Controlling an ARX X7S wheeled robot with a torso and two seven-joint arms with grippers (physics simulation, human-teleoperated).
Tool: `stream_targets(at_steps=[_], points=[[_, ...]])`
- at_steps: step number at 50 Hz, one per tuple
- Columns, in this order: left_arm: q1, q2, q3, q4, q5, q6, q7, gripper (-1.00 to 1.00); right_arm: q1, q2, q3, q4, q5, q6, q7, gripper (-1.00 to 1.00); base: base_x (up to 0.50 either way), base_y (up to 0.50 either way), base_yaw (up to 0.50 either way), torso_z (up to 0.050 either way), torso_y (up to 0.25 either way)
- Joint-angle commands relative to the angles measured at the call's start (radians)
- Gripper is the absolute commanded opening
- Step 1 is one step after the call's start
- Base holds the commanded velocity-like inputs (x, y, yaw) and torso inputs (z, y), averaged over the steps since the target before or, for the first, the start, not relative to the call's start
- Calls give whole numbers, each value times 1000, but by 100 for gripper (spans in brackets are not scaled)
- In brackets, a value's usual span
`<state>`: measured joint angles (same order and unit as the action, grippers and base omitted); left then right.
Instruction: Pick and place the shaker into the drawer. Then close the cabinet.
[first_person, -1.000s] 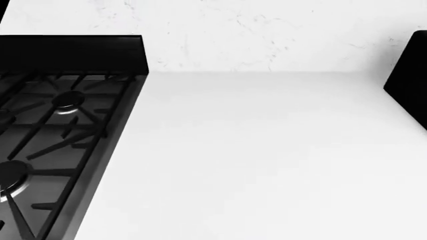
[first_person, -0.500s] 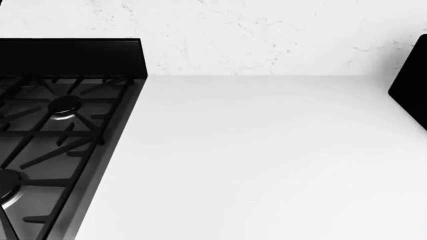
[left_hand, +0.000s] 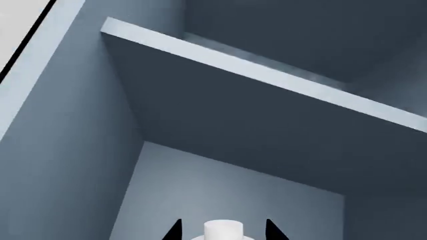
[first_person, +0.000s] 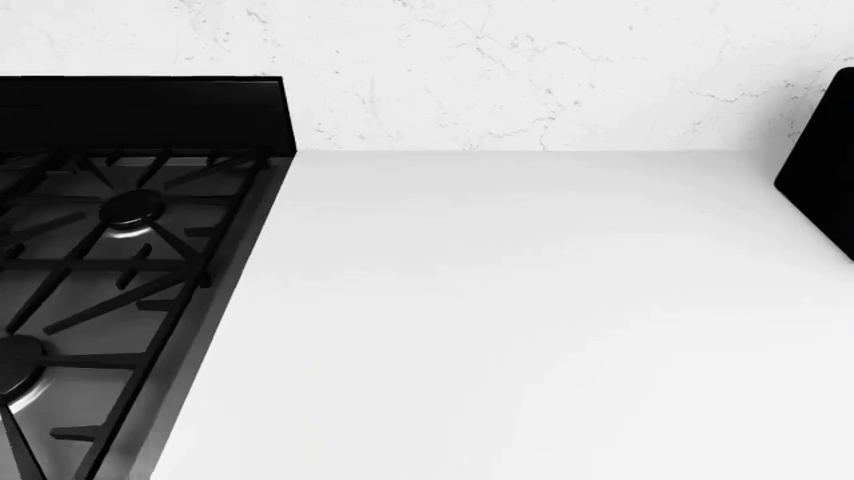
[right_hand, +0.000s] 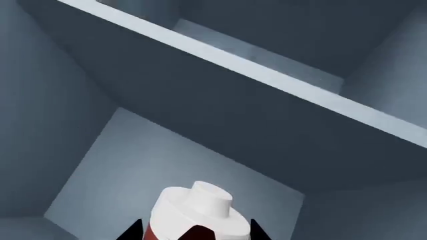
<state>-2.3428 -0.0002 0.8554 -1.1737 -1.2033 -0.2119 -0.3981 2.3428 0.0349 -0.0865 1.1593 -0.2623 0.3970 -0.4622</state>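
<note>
The shaker (right_hand: 200, 212), with a white cap and a red body, sits tilted between the fingertips of my right gripper (right_hand: 195, 231), which press against its sides. It hangs below a shelf in the open blue-grey cabinet. In the left wrist view a white shaker cap (left_hand: 222, 229) shows between the tips of my left gripper (left_hand: 223, 231), with gaps on both sides. Where those fingers meet it is cut off. The cabinet's back wall lies beyond, and above it is the dark underside of the shelf. Neither gripper shows in the head view.
The head view holds a white counter (first_person: 534, 320), a black gas range (first_person: 107, 250) at the left, a marble backsplash (first_person: 534, 70) and a black object (first_person: 821, 160) at the right edge. A pale shelf edge (left_hand: 20, 30) runs across the cabinet.
The head view shifted slightly a second ago, so the counter and range sit a little lower in frame. It has held still since.
</note>
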Motion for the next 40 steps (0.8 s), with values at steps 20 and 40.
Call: stream_targets(at_steps=[20,40], points=[[-13,0,422,-5,-450,125,33,-100,13,3,17,120,-25,-131,-9,-100,-500,-2,0,0,0],[23,0,765,5,-731,237,42,-100,7,21,-149,149,140,-108,16,-100,-500,-2,0,0,0]])
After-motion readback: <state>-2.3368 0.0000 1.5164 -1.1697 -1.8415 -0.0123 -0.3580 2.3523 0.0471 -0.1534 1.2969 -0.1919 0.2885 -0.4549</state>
